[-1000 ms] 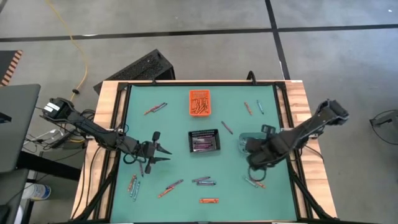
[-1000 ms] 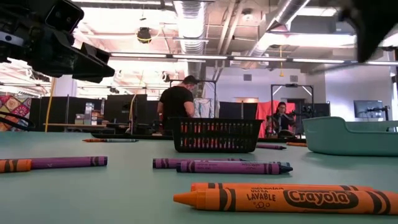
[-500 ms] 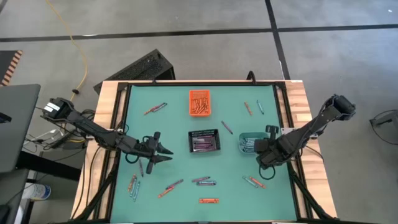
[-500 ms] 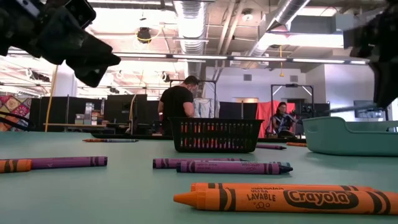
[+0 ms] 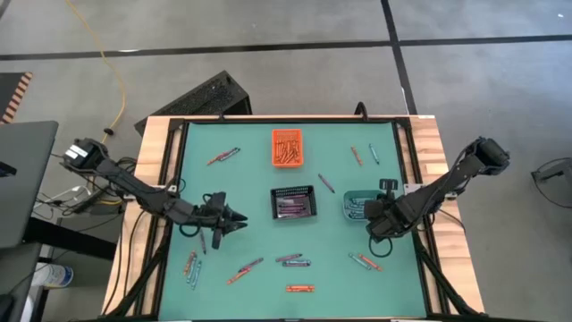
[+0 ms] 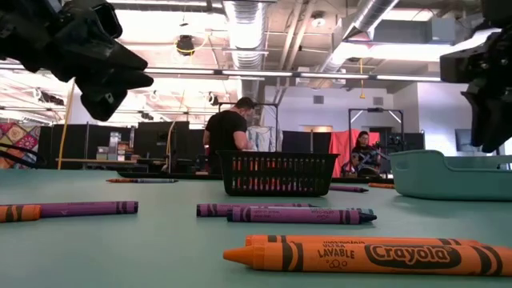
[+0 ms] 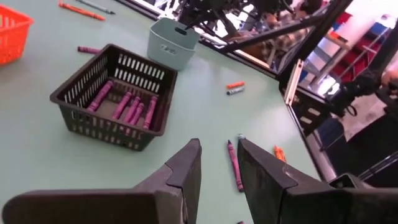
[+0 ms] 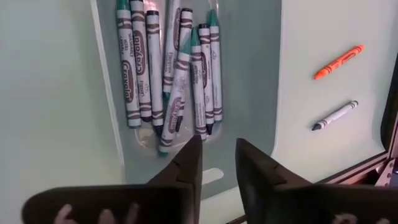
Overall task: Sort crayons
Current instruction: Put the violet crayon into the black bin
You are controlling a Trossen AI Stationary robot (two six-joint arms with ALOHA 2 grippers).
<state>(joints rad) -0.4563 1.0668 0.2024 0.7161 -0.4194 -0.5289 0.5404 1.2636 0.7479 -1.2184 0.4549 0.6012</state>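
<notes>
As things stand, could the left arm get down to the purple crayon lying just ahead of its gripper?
Probably yes. The left gripper hovers with fingers parted, and the purple crayon lies right beside another crayon ahead of it. The black mesh bin sits off to one side, so nothing visibly blocks a straight descent.

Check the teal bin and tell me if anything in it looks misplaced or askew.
Nothing is misplaced. The teal bin holds only blue-teal crayons, lying roughly side by side; one slants across the others. The right gripper hangs over the bin, holding nothing.
</notes>
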